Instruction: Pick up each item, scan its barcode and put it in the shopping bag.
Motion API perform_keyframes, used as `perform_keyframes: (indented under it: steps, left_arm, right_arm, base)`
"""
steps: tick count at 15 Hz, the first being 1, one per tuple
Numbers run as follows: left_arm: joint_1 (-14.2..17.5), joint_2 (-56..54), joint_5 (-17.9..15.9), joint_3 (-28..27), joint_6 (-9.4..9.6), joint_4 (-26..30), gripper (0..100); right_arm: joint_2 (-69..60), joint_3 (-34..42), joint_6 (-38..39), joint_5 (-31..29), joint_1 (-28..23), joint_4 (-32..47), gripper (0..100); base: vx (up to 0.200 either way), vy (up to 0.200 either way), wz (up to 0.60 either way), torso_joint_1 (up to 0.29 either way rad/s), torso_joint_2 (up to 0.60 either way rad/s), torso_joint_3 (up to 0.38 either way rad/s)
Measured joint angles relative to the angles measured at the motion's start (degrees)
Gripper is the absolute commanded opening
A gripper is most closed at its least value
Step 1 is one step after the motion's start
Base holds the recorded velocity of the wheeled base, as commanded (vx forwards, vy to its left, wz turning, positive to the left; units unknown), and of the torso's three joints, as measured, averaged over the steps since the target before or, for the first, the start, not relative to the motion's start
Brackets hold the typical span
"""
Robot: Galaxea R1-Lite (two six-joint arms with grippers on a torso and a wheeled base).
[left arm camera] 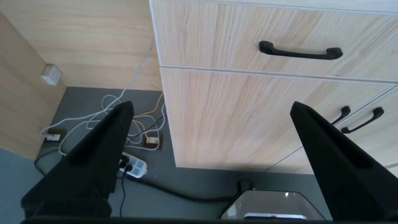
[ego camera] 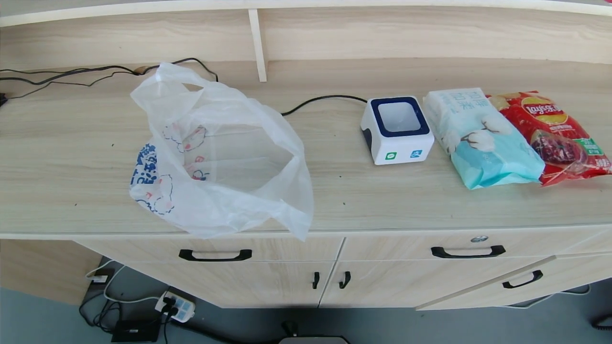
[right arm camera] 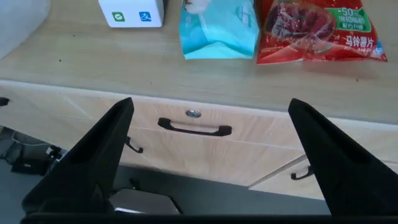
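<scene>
left gripper [left arm camera: 211, 107] spread wide, right gripper [right arm camera: 210, 102] likewise spread

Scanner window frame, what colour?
Dark blue, on the white scanner; clearest in the head view.

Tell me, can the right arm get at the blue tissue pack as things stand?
Probably yes. The tissue pack lies uncovered on the counter, between the scanner and the chip bag, with nothing above it. The right claw is open, low before the drawers, so it must rise first.

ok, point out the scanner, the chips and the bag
scanner [ego camera: 396, 119], head view, top window.
chips [ego camera: 554, 138], head view, middle of pack.
bag [ego camera: 153, 174], head view, printed left wall.
</scene>
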Motion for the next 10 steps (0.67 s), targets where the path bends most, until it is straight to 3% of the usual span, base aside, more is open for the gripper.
perform_keyframes:
  steps: [5, 10]
  left_arm:
    - [0.0, 0.0, 0.0, 0.0, -0.20, -0.2, 100]
    - [0.0, 0.0, 0.0, 0.0, -0.20, -0.2, 100]
  right_arm:
    - [27.2, -20.0, -0.5, 6.4, 0.6, -3.8, 100]
    - [40.5, -27.0, -5.8, 10.9, -3.0, -3.6, 100]
  base:
    - [0.000, 0.000, 0.00, 0.000, 0.00, 0.000]
    - [0.000, 0.000, 0.00, 0.000, 0.00, 0.000]
